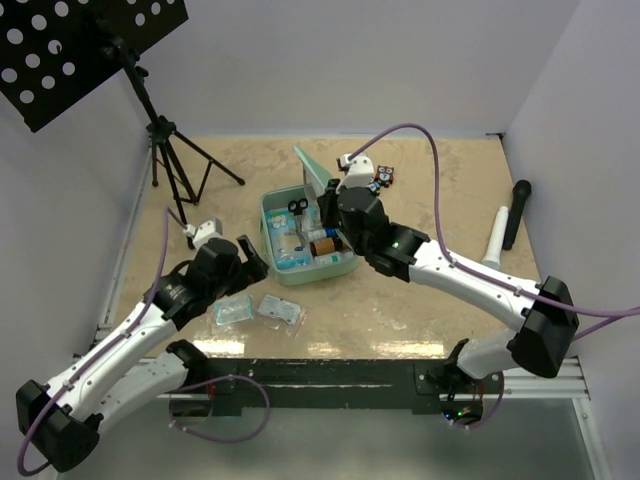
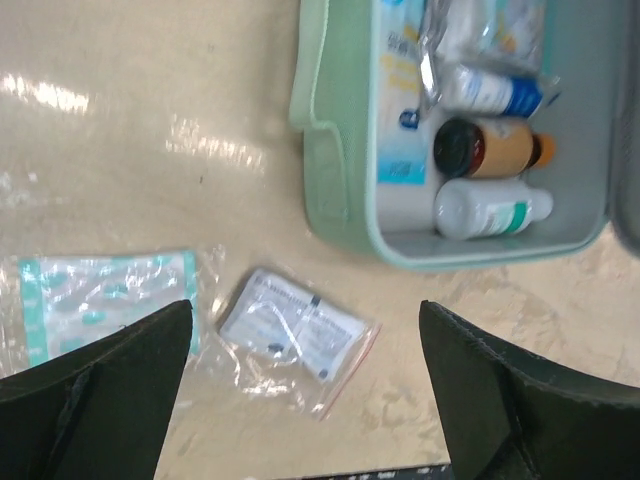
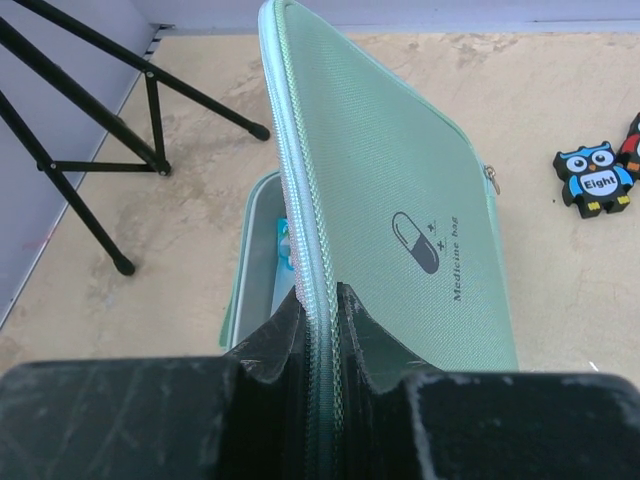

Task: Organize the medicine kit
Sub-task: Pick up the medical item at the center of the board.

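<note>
The mint-green medicine kit [image 1: 272,215] lies open at the table's middle with its lid [image 1: 313,168] standing upright. My right gripper [image 1: 333,207] is shut on the lid's zipper edge [image 3: 322,320]; the lid's outer face [image 3: 400,200] bears a capsule mark. The tray [image 2: 340,170] holds a brown bottle [image 2: 495,148], a white bottle [image 2: 490,208], a blue-capped tube [image 2: 490,92], boxes and scissors [image 1: 298,208]. My left gripper [image 1: 250,262] is open and empty [image 2: 305,400] above a clear zip bag [image 2: 290,335], next to a teal-printed packet [image 2: 100,300].
Both packets lie near the front edge [image 1: 232,310] [image 1: 281,310]. A music stand's tripod [image 1: 175,170] stands at the back left. Owl figures [image 1: 383,178] sit behind the kit. A black cylinder [image 1: 517,212] and a white tube [image 1: 497,235] lie at the right.
</note>
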`<state>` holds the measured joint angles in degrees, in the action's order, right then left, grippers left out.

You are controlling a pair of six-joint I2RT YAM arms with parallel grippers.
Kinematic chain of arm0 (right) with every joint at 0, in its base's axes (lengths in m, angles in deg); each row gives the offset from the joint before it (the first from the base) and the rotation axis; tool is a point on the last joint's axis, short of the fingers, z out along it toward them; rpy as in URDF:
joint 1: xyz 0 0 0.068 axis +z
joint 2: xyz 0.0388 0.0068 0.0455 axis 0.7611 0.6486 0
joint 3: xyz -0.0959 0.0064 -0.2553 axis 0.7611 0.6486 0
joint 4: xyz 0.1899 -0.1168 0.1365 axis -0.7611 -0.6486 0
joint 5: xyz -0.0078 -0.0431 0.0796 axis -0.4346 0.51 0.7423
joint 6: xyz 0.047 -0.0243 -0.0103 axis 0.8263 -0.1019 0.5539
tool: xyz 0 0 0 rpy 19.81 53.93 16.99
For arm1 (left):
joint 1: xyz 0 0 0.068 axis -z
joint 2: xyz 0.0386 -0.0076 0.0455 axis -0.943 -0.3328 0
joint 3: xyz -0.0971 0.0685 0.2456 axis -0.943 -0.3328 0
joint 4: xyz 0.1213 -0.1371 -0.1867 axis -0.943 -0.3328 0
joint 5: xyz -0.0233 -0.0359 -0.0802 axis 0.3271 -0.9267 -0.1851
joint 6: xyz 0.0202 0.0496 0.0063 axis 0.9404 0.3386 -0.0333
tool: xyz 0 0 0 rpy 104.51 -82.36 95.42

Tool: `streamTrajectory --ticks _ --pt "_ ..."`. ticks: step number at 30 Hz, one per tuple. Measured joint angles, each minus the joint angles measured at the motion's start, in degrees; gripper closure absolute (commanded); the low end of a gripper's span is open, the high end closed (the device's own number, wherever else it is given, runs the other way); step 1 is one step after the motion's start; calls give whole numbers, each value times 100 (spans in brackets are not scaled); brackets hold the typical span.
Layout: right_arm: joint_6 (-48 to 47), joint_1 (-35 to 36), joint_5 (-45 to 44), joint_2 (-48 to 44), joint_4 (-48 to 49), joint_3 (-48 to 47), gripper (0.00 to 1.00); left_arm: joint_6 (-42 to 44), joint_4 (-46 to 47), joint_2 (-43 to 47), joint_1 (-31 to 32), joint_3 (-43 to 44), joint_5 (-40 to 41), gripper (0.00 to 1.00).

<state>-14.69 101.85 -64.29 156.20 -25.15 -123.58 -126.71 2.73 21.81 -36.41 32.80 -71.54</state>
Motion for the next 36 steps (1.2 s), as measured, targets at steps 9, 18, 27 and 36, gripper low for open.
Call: streamTrajectory --ticks 9,18,27,36 --pt "4 0 96 -85 175 184 100 -828 50 433 605 -1349 -463 11" --pt "4 7 133 -85 225 216 100 -1228 870 212 1360 -1626 -769 25" --pt "-4 4 160 -118 256 260 100 -1637 1110 52 1700 -1843 -905 28" --pt "7 13 264 -118 389 369 100 -2439 1108 1410 1803 -2402 -820 34"
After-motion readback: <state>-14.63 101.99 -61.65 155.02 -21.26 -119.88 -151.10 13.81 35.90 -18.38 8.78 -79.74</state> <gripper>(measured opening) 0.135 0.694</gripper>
